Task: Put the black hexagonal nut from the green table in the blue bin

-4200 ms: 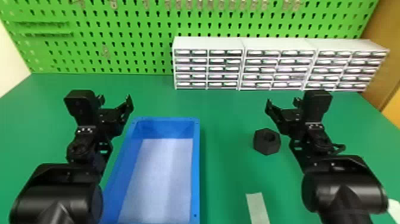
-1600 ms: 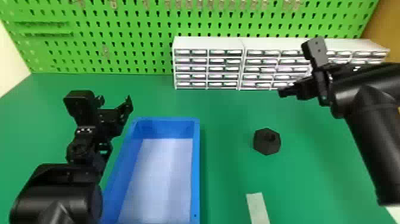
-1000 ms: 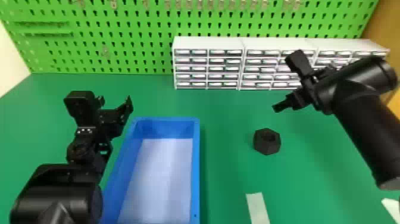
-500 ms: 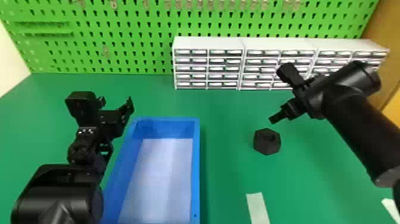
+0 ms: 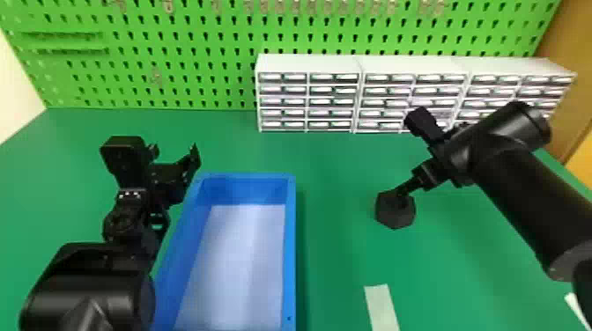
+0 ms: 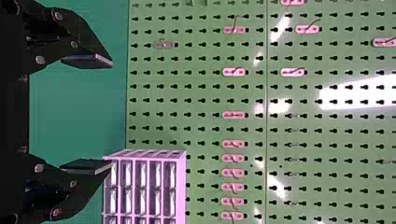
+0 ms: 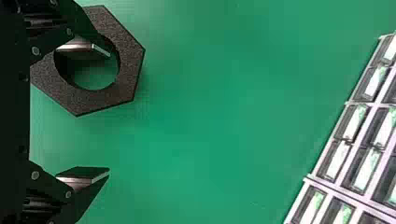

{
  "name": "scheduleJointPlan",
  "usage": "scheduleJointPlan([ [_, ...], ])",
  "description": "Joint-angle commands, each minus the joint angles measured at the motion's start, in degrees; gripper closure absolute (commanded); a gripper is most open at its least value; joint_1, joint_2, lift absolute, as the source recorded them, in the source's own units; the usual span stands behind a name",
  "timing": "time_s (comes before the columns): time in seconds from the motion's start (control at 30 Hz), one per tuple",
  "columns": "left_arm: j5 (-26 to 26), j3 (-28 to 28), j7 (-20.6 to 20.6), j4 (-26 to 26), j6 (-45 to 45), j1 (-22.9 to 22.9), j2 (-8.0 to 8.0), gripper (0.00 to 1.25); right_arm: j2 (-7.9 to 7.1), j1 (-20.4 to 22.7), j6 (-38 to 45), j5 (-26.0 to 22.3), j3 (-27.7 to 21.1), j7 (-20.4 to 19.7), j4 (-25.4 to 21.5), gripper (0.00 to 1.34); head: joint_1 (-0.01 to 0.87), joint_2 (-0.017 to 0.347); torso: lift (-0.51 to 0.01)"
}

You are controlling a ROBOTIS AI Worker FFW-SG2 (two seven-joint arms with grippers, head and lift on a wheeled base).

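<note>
My right gripper is at the black hexagonal nut, which lies on the green table right of the blue bin. In the right wrist view my right gripper stands open; one finger overlaps the hole of the nut, the other is outside it, over bare table. Whether the finger touches the nut I cannot tell. Parked at the bin's far left corner is my left gripper; in the left wrist view the left gripper is open with nothing between its fingers.
White drawer cabinets stand at the back against a green pegboard. A pale strip lies on the table near the front, between the bin and the right arm. Another white piece is at the right edge.
After rising over the table, my right arm has come down toward the nut, its fingertips now at it. The left arm and the bin have stayed put.
</note>
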Motion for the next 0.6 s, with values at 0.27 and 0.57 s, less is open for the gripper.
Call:
scheduleJointPlan([
  [0.27, 0.2, -0.4, 0.0, 0.4, 0.0, -0.2, 0.00, 0.49, 0.85, -0.5, -0.7, -1.5, -0.6, -1.9, 2.9, 0.38, 0.686, 0.051, -0.096],
  [0.57, 0.3, -0.4, 0.0, 0.4, 0.0, -0.3, 0.00, 0.49, 1.65, -0.5, -3.8, -1.8, -3.5, -5.0, 5.8, 0.38, 0.686, 0.051, -0.096],
])
